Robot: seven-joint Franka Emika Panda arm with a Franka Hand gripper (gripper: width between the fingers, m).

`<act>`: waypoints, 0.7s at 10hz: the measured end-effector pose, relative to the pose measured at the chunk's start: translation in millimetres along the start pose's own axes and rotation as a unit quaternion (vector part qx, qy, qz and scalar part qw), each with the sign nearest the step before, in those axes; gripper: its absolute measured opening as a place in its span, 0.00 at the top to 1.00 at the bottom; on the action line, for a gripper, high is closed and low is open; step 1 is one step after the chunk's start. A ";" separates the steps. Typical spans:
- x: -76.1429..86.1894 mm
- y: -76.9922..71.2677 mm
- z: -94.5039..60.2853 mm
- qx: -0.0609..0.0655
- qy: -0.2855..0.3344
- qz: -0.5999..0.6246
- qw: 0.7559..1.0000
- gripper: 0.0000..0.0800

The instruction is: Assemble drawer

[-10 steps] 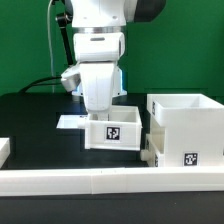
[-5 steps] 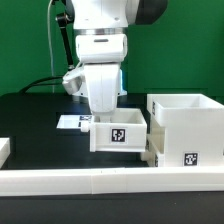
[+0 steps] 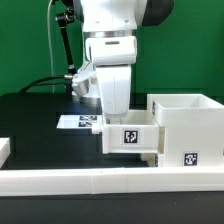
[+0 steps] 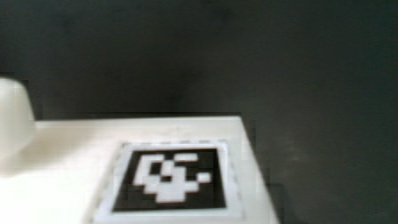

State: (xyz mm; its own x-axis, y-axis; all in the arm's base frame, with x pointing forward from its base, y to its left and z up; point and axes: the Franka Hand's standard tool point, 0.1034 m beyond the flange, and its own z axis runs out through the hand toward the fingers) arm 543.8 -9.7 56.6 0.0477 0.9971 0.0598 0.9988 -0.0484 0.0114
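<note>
Drawer, item under assembly: large box shell [image 3: 187,128] at right of the exterior view, standing on the black tabletop [image 3: 35,120], its tagged face toward the camera, top open.

Small tray [image 3: 130,137]: centre of the frame, just left of the shell and touching or nearly touching its lower left side; tag faces the camera. I judge it to be entering the shell's upper opening, but I cannot confirm how deep it sits.

Second tray: already in the shell's bottom slot.

Arm: white, descending from upper centre onto the tray. My fingers [image 3: 113,107] are clenched on the tray. The wrist view shows only a blurred tag [image 4: 171,178] on a white surface, no fingers.

Marker board [image 3: 80,121]: flat on the tabletop, left of centre, partly behind the arm.

Long low rail [image 3: 70,180]: across the bottom of the frame, in front of everything.

Progress, my estimate: late. Shell upright and placed; one tray at the shell's mouth, not shown fully seated. Remaining: seat this tray.
</note>
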 end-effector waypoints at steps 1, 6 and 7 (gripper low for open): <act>-0.3 -1.8 1.2 0.002 0.000 0.000 1.000 0.95; 6.2 -1.6 2.3 0.003 0.001 0.003 1.000 0.95; 10.1 -0.8 2.1 0.002 0.002 0.003 1.000 0.95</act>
State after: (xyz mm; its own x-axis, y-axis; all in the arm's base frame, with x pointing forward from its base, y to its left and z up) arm 543.5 0.5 55.1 0.0541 0.9965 0.0635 0.9985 -0.0546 0.0062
